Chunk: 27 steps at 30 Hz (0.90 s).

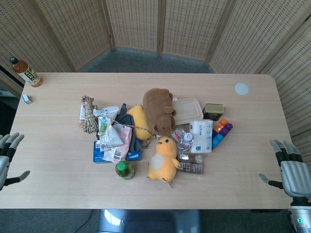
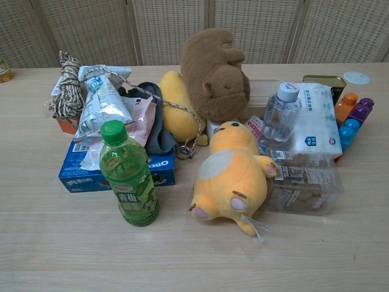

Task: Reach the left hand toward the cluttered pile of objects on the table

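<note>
The cluttered pile fills the middle of the table: a brown plush bear [image 1: 158, 109] [image 2: 214, 73], a yellow plush duck [image 1: 163, 160] [image 2: 234, 173], a green-capped bottle [image 1: 124, 169] [image 2: 127, 176], a blue Oreo box [image 1: 114, 154] [image 2: 115, 170], a coiled rope [image 1: 88, 113] [image 2: 67, 88], snack bags [image 1: 111, 131] and a small water bottle [image 2: 281, 115]. My left hand [image 1: 7, 158] hangs open at the far left edge, well off from the pile. My right hand [image 1: 290, 170] is open at the far right edge. Neither hand shows in the chest view.
A tea bottle [image 1: 26, 72] stands at the table's back left corner with a small object [image 1: 26, 99] beside it. A white round lid [image 1: 241, 89] lies back right. A tin can [image 1: 214, 111], a tissue pack [image 1: 201, 136] and coloured blocks [image 1: 221, 132] edge the pile's right side.
</note>
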Motion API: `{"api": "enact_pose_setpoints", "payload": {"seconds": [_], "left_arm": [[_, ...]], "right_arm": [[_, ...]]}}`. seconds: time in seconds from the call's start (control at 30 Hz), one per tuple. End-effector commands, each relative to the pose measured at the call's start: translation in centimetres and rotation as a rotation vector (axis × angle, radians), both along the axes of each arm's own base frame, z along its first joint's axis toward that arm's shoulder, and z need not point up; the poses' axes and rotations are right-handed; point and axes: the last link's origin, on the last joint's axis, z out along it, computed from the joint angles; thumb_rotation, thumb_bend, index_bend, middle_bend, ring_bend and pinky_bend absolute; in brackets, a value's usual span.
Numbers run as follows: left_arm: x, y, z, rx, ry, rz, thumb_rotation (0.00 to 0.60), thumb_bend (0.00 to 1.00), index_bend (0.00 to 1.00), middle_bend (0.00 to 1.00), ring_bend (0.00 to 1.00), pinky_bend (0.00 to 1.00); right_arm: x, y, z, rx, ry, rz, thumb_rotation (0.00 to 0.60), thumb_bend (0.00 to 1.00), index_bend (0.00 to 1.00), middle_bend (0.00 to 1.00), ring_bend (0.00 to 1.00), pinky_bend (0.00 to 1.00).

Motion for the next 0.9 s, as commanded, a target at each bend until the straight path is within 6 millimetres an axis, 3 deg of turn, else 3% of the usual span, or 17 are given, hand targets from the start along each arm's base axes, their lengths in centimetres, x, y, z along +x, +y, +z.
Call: {"api": "enact_pose_setpoints", "payload": {"seconds": [0.03, 0.3, 0.47, 0.6, 0.73, 0.9], "left_arm": [[-0.1, 0.0, -0.1, 0.000, 0.005, 0.006, 0.600, 0.18, 0.02, 0.00, 0.00, 0.00], [-0.3, 1.5, -0.8, -0.028, 0.030, -0.031, 0.600, 0.17, 0.00, 0.00, 0.00, 0.00], [0.8, 6.8, -1.0, -0.127, 0.166, -0.222, 0.600, 0.16, 0.00, 0.00, 0.00, 0.00], [2.8, 11.1, -1.2, -0.204, 0.327, -0.354, 0.600, 0.16, 0.00, 0.00, 0.00, 0.00], [5.4, 14.8, -2.7, -0.264, 0.470, -0.431, 0.600, 0.15, 0.00, 0.00, 0.00, 0.00], [7.6, 18.0, -5.1, -0.331, 0.599, -0.447, 0.600, 0.16, 0.00, 0.00, 0.00, 0.00]], "right_arm": [[0.0, 0.0, 0.0, 0.002, -0.002, -0.002, 0.538, 0.00, 0.00, 0.00, 0.00, 0.00], [-0.1, 0.0, 0.1, -0.004, -0.001, -0.004, 0.535, 0.00, 0.00, 0.00, 0.00, 0.00], [-0.3, -0.1, 0.0, -0.003, 0.003, -0.017, 0.535, 0.00, 0.00, 0.00, 0.00, 0.00], [-0.3, -0.2, 0.1, -0.011, 0.006, -0.015, 0.536, 0.00, 0.00, 0.00, 0.00, 0.00], [-0.6, -0.3, 0.1, -0.015, 0.009, -0.027, 0.534, 0.00, 0.00, 0.00, 0.00, 0.00], [-0.9, -0.5, 0.5, -0.028, 0.009, -0.037, 0.535, 0.00, 0.00, 0.00, 0.00, 0.00]]}}
